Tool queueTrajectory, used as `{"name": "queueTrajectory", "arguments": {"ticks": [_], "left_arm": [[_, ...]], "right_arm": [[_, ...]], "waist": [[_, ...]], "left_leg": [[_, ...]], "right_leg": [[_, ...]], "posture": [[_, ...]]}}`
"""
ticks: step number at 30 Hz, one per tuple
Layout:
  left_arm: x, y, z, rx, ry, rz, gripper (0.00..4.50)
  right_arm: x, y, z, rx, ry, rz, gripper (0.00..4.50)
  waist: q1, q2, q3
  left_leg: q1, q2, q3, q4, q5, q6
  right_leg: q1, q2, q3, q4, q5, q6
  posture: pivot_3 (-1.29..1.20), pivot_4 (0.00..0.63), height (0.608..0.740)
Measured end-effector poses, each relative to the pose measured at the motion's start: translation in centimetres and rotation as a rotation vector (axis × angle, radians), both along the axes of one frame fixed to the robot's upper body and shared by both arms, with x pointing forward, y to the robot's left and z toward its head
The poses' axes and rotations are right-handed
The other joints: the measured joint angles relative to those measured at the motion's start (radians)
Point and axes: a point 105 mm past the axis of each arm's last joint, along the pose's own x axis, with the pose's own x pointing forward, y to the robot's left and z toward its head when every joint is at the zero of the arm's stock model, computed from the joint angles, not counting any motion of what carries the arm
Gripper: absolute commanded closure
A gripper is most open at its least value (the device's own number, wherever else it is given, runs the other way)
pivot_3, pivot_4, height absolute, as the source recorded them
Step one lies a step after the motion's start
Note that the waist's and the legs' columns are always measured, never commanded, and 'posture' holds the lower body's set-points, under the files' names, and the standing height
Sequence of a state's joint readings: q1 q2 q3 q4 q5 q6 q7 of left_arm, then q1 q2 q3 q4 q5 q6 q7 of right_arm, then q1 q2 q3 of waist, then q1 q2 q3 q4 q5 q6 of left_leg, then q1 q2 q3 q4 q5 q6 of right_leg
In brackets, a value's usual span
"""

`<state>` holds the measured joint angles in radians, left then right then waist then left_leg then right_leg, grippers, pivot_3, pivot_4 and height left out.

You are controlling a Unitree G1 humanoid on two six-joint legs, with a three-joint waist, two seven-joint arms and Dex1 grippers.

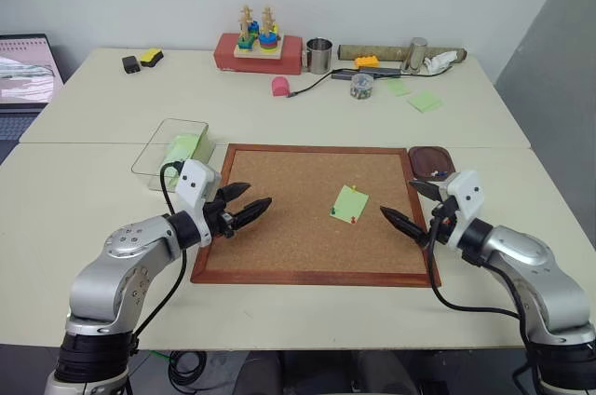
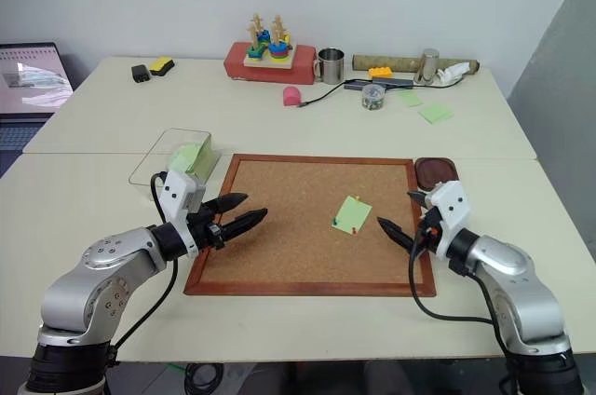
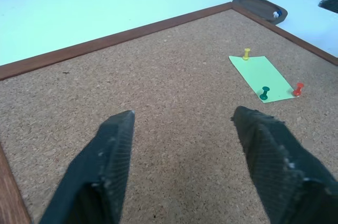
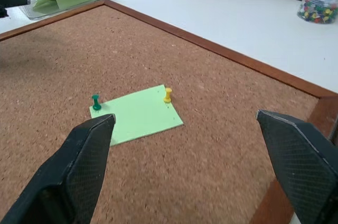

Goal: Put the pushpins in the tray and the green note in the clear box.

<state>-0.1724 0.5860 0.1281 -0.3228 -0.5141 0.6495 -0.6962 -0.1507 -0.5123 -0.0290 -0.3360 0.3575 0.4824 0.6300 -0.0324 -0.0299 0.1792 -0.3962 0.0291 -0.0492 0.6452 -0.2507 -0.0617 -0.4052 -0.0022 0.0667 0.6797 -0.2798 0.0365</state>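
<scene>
Left eye view: the cork board [image 1: 317, 213] lies at frame centre on the counter [image 1: 84, 190]. The green note [image 1: 350, 204] sits right of centre on it, pinned. The clear box [image 1: 154, 157] stands upper left of the board with green paper inside; the tray [image 1: 432, 162] touches the board's upper right corner. The left gripper [image 1: 250, 201] hovers over the board's left edge, jaws apart. The right gripper [image 1: 408, 204] hovers at the right edge, jaws wide.

Left wrist view: a yellow pushpin [image 3: 246, 53], a red pushpin [image 3: 298, 89] and a green pushpin [image 3: 264, 93] stand along the note's edges.

Right wrist view: the fingers [image 4: 79, 171] spread wide, the note between them.
</scene>
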Motion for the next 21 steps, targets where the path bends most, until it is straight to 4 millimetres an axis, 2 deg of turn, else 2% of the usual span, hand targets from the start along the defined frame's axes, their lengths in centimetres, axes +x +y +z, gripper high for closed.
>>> {"name": "queueTrajectory", "arguments": {"ticks": [5, 12, 21], "left_arm": [[-0.5, -2.3, -0.5, 0.016, 0.005, -0.094, 3.13], [-0.8, -3.2, -0.8, 0.036, -0.002, -0.140, 4.42], [-1.0, -4.1, -1.3, 0.043, 0.000, -0.170, 4.49]], "right_arm": [[1.5, 1.8, -0.8, 0.000, 0.009, 0.030, 0.00], [2.2, 2.9, -1.2, 0.008, 0.015, 0.050, 0.00], [3.5, 3.8, -2.4, 0.023, 0.058, 0.034, 0.00]], "waist": [[0.000, 0.000, 0.000], [0.000, 0.000, 0.000], [0.000, 0.000, 0.000]], "left_leg": [[0.000, 0.000, 0.000, 0.000, 0.000, 0.000], [0.000, 0.000, 0.000, 0.000, 0.000, 0.000], [0.000, 0.000, 0.000, 0.000, 0.000, 0.000]], "right_leg": [[0.000, 0.000, 0.000, 0.000, 0.000, 0.000], [0.000, 0.000, 0.000, 0.000, 0.001, -0.001], [0.000, 0.000, 0.000, 0.001, 0.001, -0.001]], "posture": [[0.00, 0.150, 0.740], [0.00, 0.150, 0.740], [0.00, 0.150, 0.740]]}}
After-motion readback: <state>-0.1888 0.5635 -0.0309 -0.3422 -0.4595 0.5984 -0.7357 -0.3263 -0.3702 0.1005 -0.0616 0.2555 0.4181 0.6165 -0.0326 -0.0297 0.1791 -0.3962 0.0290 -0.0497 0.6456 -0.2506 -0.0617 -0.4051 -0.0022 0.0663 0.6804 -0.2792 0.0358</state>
